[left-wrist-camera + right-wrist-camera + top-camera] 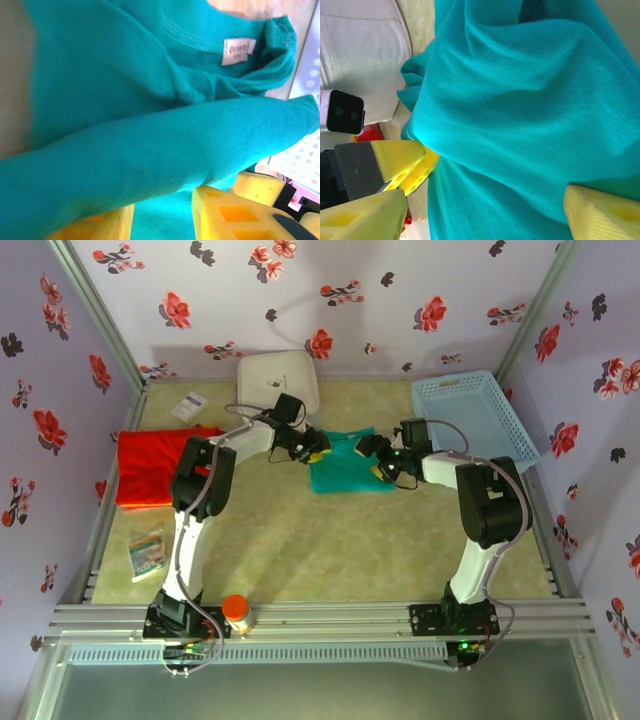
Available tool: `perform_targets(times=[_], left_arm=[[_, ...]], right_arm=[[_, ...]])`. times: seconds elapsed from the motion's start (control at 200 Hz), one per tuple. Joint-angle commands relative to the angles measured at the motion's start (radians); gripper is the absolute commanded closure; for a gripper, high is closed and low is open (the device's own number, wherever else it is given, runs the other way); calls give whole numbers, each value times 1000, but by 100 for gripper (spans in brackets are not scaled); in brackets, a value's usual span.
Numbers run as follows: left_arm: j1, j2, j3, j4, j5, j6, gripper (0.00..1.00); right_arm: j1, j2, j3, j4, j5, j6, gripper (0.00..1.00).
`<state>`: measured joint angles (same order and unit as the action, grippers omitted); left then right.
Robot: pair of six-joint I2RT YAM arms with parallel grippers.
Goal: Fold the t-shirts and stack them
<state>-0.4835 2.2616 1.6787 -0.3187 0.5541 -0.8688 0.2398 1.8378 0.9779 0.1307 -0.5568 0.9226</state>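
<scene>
Teal t-shirt (345,472) was mid-fold. Red t-shirt (150,465) lay well apart; nothing stacked. Right gripper (374,454) gaped wide over cloth. Left gripper (313,448): hold could not be told.

Wide open across the bare table (330,550) in front of the teal t-shirt (345,472), from the left arm (190,530) over to the right arm (482,540). Blocked at the back by the white box (275,375) just behind the left gripper (312,448) and by the blue basket (455,380) in the far right corner, and crowded at the centre by the right gripper (372,458) close beside the left one over bunched cloth. Hemmed in on the left by the red t-shirt (150,465), a card (188,405) behind it, a packet (147,550) in front and an orange-lidded jar (237,612) by the left arm's base.
</scene>
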Motion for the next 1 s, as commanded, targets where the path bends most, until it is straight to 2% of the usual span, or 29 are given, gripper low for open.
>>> perform_targets(times=[0.0, 0.225, 0.52, 0.705, 0.995], left_arm=[[13, -137, -24, -36, -27, 36, 64], [-59, -250, -101, -36, -37, 25, 64], [-172, -173, -135, 24, -80, -18, 65], [-182, -102, -179, 58, -100, -21, 66], [-181, -125, -295, 29, -115, 11, 68]], right_arm=[[-13, -55, 41, -73, 19, -34, 17], [-13, -54, 189, -134, -1, -22, 17], [-24, 179, 383, -64, -41, 6, 17], [-52, 326, 450, -4, -46, 12, 18], [-85, 383, 470, -33, -15, -41, 18]])
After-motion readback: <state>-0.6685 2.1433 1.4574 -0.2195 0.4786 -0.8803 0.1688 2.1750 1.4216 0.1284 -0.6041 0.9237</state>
